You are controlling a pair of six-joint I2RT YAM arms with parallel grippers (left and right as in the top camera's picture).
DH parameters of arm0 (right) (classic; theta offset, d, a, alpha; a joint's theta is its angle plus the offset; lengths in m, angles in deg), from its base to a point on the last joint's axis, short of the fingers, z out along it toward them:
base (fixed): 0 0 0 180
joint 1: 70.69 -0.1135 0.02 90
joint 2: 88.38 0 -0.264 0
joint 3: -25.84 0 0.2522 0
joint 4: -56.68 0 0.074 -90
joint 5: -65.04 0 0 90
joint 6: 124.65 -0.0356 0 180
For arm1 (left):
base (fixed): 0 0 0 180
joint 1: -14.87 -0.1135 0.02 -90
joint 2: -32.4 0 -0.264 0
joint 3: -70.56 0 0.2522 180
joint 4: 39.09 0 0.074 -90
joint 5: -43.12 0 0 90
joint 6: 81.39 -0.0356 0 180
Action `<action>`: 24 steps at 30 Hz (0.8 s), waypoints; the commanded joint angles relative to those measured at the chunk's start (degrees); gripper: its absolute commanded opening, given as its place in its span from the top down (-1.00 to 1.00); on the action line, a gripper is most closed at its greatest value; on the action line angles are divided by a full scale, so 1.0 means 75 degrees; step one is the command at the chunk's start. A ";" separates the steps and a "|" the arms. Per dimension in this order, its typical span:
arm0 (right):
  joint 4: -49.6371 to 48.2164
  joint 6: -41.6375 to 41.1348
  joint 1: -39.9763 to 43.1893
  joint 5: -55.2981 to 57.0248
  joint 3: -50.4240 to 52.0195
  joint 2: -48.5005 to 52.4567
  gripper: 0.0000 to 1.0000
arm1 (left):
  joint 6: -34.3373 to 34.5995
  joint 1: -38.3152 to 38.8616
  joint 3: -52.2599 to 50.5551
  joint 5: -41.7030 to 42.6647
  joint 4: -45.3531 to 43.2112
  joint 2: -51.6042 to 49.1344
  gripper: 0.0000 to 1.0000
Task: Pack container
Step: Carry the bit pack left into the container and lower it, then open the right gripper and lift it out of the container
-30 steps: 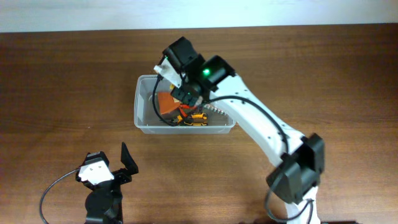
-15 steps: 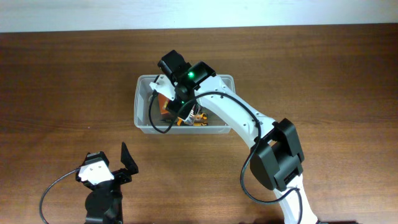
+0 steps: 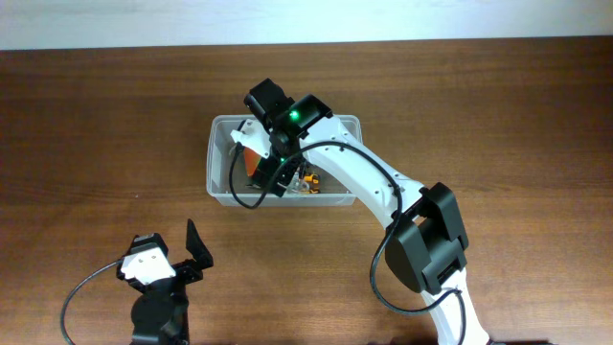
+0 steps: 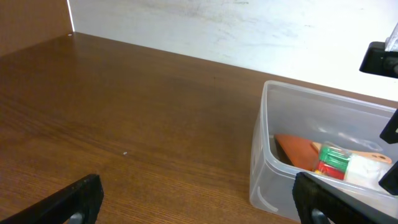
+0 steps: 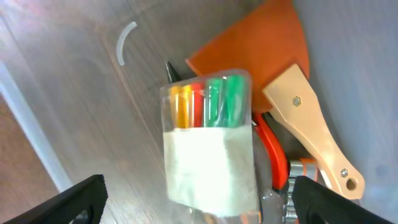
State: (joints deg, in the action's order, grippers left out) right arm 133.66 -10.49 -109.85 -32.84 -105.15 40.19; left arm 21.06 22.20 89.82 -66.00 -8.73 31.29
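Observation:
The container (image 3: pixel 214 163) is a clear plastic tub at the table's middle; it also shows in the left wrist view (image 4: pixel 273 168). My right gripper (image 3: pixel 272 174) reaches down into it, jaws wide open (image 5: pixel 199 199). A small clear box of coloured markers (image 5: pixel 208 143) lies between the open fingers, on top of an orange scraper with a wooden handle (image 5: pixel 255 56) and a red-handled tool (image 5: pixel 275 155). The marker box (image 4: pixel 339 163) and the scraper (image 4: pixel 298 149) show through the tub in the left wrist view. My left gripper (image 3: pixel 188 255) is open and empty near the front left (image 4: pixel 199 202).
A yellow and black tool (image 3: pixel 306 184) lies in the tub beside my right arm. The brown wooden table (image 3: pixel 96 144) ends at a white wall at the back (image 4: pixel 217 31). My right arm (image 3: pixel 364 187) crosses the tub's right half.
My right arm has swung left and lowered further into the tub. The left arm has not moved.

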 commanded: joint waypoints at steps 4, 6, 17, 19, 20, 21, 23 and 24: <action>0.0321 -0.0632 0.0090 0.0003 -0.1134 -0.0303 -0.97 | -0.0067 0.0023 -0.0023 -0.0026 0.0015 0.0055 -0.98; 0.0799 -0.1151 0.0283 0.0385 -0.1874 -0.0431 -0.97 | -0.0067 0.0023 -0.0023 -0.0026 0.0015 0.0055 -0.98; 0.3678 -0.2841 0.3305 0.1343 -0.5843 -0.0682 -0.97 | -0.0067 0.0023 -0.0023 -0.0026 0.0015 0.0055 -0.98; 0.3797 -0.2900 0.3934 0.1338 -0.6143 -0.0682 -0.97 | -0.0067 0.0023 -0.0023 -0.0026 0.0015 0.0055 -0.98; 0.3809 -0.2897 0.4214 0.1282 -0.6228 -0.0682 -0.97 | -0.0067 0.0023 -0.0023 -0.0026 0.0015 0.0055 -0.99; 0.3809 -0.2897 0.4462 0.1212 -0.6266 -0.0682 -0.97 | -0.0067 0.0023 -0.0023 -0.0026 0.0015 0.0055 -0.99; 0.3826 -0.2897 0.4855 0.1055 -0.6271 -0.0682 -0.97 | -0.0067 0.0023 -0.0023 -0.0026 0.0015 0.0055 -0.98; 0.3867 -0.2897 0.5010 0.1020 -0.6271 -0.0682 -0.97 | -0.0067 0.0023 -0.0023 -0.0026 0.0015 0.0055 -0.98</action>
State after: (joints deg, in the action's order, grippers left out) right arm 162.05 -30.86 -74.13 -23.90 -151.36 36.01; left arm 21.06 22.20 89.82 -66.00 -8.71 31.29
